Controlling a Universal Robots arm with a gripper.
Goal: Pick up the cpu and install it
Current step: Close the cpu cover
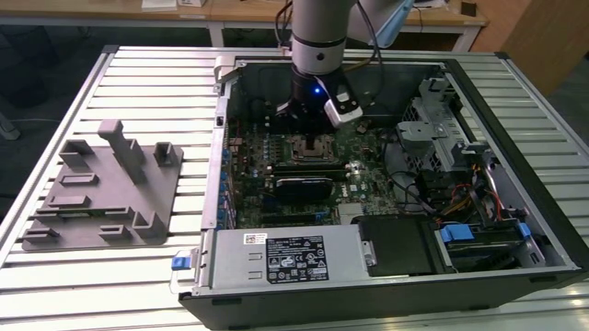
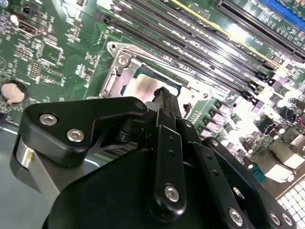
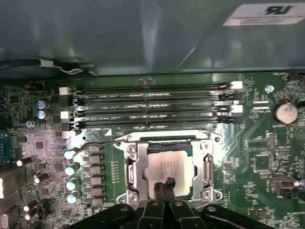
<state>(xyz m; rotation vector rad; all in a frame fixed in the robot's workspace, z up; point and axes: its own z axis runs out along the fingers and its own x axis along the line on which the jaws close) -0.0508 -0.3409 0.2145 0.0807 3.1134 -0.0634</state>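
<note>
Tool pinched narrow, tips just over cpu lying in socket, perhaps touching

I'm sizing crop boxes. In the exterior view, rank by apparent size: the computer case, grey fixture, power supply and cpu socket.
1. computer case, largest by far.
2. grey fixture.
3. power supply; it sits higher, likely nearer the camera, so its true size against the fixture is unsure.
4. cpu socket, smallest.
</note>
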